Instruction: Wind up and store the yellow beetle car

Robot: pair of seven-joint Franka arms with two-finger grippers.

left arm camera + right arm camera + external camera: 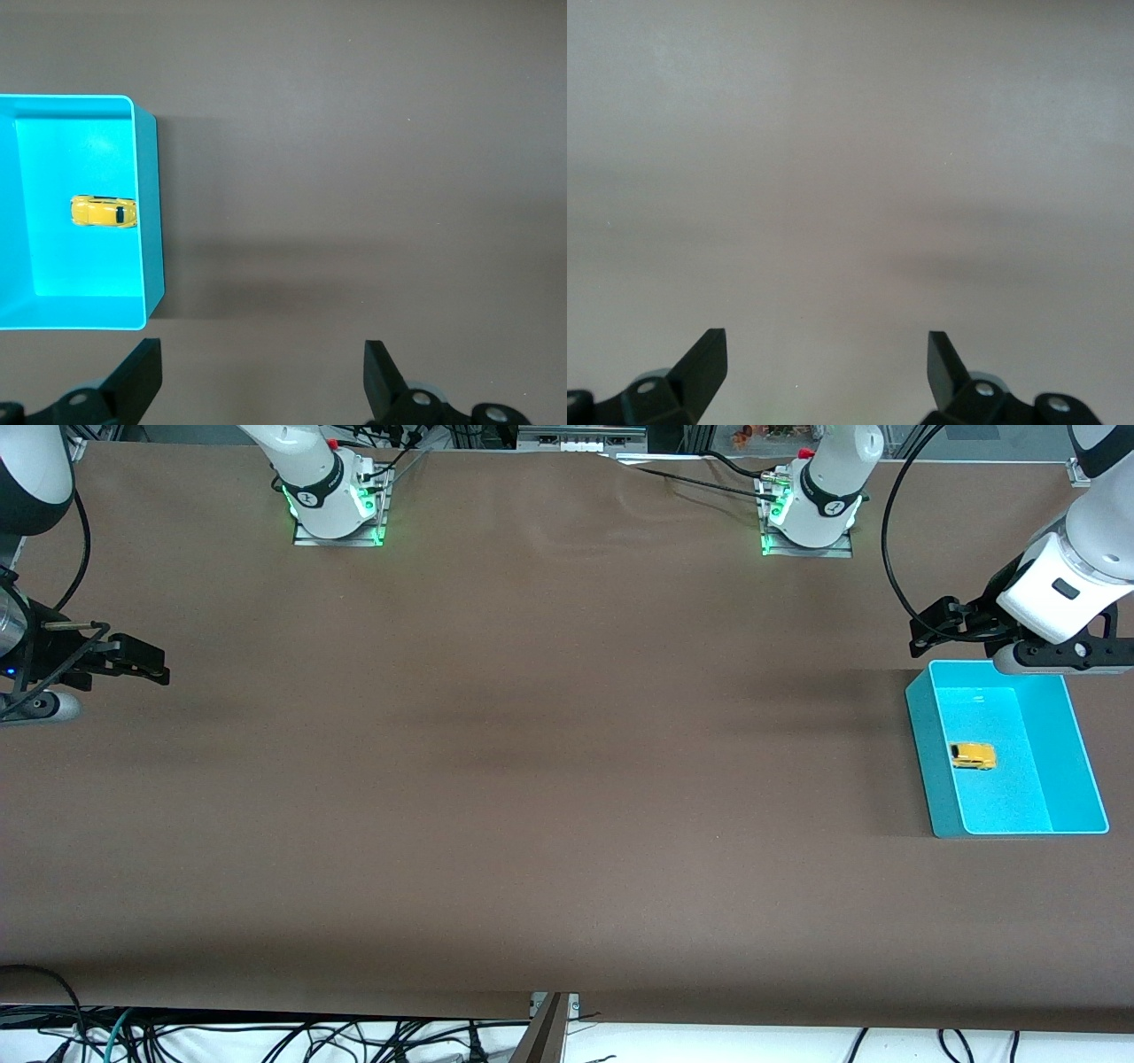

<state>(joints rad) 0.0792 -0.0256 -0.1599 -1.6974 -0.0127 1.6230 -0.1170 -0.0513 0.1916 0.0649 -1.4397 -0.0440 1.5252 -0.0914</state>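
Observation:
The yellow beetle car (pixel 973 755) lies inside the turquoise bin (pixel 930 762) at the left arm's end of the table, close to the bin's wall that faces the table's middle. In the left wrist view the car (pixel 104 212) rests on the bin's floor beside the wall (pixel 151 221). My left gripper (pixel 937 627) is open and empty, over the bare table just off the bin's corner nearest the bases; its jaws (pixel 263 376) stand wide apart. My right gripper (pixel 146 662) is open and empty over the bare table at the right arm's end (pixel 827 367).
The brown table (pixel 532 779) carries nothing else. The two arm bases (pixel 337 500) (pixel 811 514) stand along the edge farthest from the front camera. Cables hang below the edge nearest it.

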